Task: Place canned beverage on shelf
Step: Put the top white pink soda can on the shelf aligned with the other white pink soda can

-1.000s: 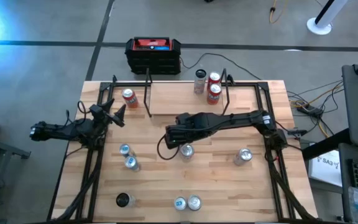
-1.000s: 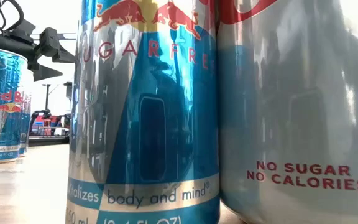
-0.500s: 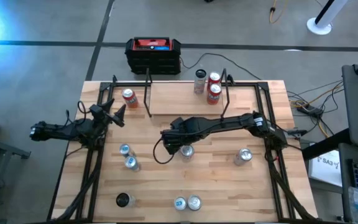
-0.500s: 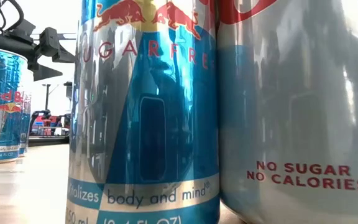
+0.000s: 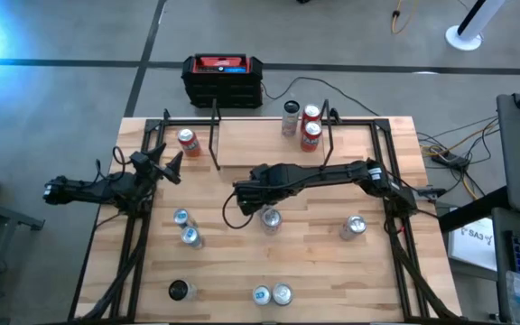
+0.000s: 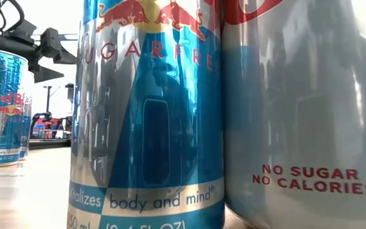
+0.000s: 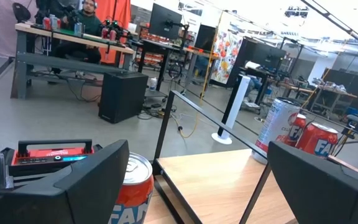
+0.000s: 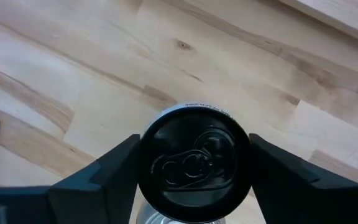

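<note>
Since the earlier frame, the right hand (image 5: 262, 215) has drawn its fingers in around a black-topped can (image 8: 194, 165) near the middle of the surface (image 5: 368, 271); both fingers (image 8: 104, 171) now press its sides, so the can is gripped, standing upright. At the far edge stands the shelf (image 5: 269, 144), with three cans (image 5: 303, 122) at its right end and an orange can (image 5: 187, 141) just beside its left posts. The left hand (image 5: 168, 164) waits at the left side, fingers wide apart, holding nothing.
</note>
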### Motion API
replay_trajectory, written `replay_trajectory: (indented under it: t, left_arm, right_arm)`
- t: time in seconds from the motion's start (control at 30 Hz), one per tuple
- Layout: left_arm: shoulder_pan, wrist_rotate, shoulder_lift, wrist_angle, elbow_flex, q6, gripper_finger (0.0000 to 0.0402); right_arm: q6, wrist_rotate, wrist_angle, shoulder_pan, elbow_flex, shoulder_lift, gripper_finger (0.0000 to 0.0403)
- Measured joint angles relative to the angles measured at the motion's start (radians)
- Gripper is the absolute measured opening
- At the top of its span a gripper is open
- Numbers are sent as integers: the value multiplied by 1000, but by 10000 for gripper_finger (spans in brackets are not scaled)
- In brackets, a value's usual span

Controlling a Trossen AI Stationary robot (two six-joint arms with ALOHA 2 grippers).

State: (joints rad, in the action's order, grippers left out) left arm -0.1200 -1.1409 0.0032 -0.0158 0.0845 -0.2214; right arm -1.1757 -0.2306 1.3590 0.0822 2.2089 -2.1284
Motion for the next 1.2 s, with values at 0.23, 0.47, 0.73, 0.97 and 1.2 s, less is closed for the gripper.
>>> replay_trajectory:
  t: [0.23,0.47,0.73,0.97,1.2]
  left_arm:
    - [0,0,0,0,0,0,368]
    - [0,0,0,0,0,0,368]
    - [0,0,0,0,0,0,368]
    - [0,0,0,0,0,0,368]
    - [0,0,0,0,0,0,368]
  right_arm:
    - [-93,13,46,0,0,0,238]
    - [-390,-9,139,-12,0,4,238]
    - [-765,-9,220,-31,-3,6,238]
    - [-900,-7,217,-39,-6,8,238]
    - [-749,-30,209,-77,-7,8,238]
